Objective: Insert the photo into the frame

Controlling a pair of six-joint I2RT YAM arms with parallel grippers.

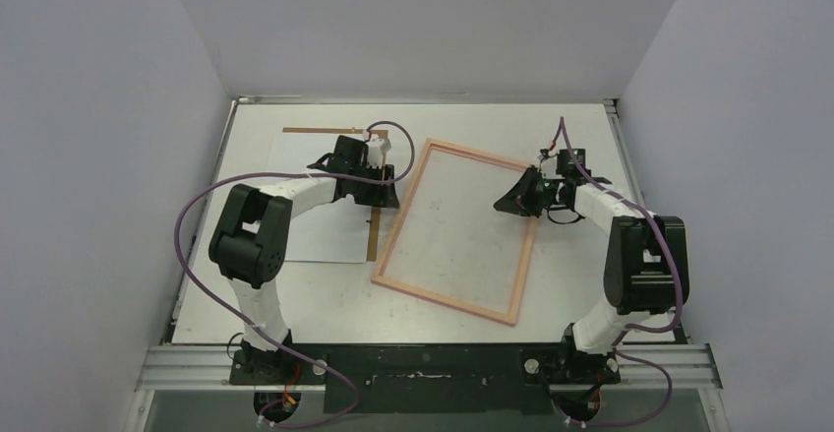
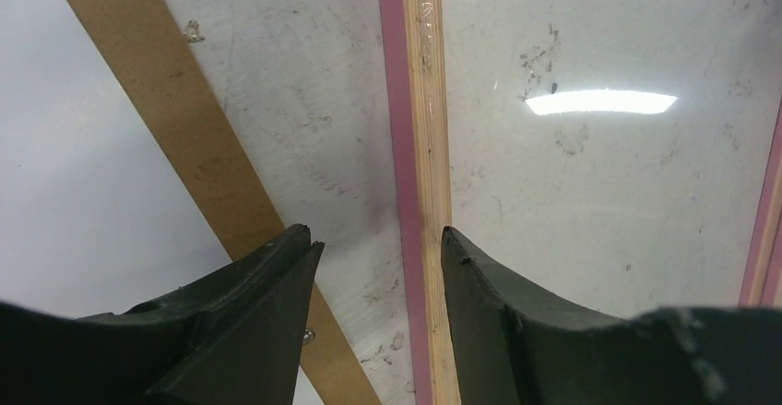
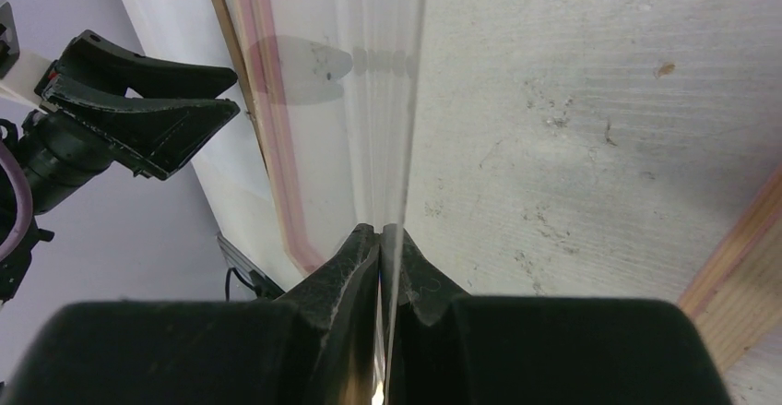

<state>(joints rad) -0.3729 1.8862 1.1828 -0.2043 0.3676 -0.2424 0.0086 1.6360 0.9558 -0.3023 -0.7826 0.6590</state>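
Salmon-pink wood is what catches the eye. The frame (image 1: 444, 300) lies skewed in the middle of the table (image 1: 472, 122), and the tabletop shows through it. The photo (image 1: 329, 230) is not in it. It rests white side up on the brown backing panel (image 1: 373, 240) off to the left, near the frame's left border with a strip of bare table between them. So the main step of the job is not yet done.

The right gripper (image 3: 381, 230) sits inside the frame near its right border. Its fingers are pressed together on a thin clear sheet, seen edge-on from its own camera. (I take this for the frame's clear pane (image 3: 383, 101), raised at that side, though from overhead I cannot make out how far it tilts.) The left gripper (image 2: 378, 239) hangs over the frame's left border with its fingers about half apart. The pink-and-wood strip runs between them and is narrower than the gap, so it grips nothing.

By my reckoning this is early going: the frame is laid out with its back off, and everything that counts remains. The sheet has to be picked off the panel, carried across and settled inside the border. The frame sits crooked relative to the sheet, so lining up the two will want care.
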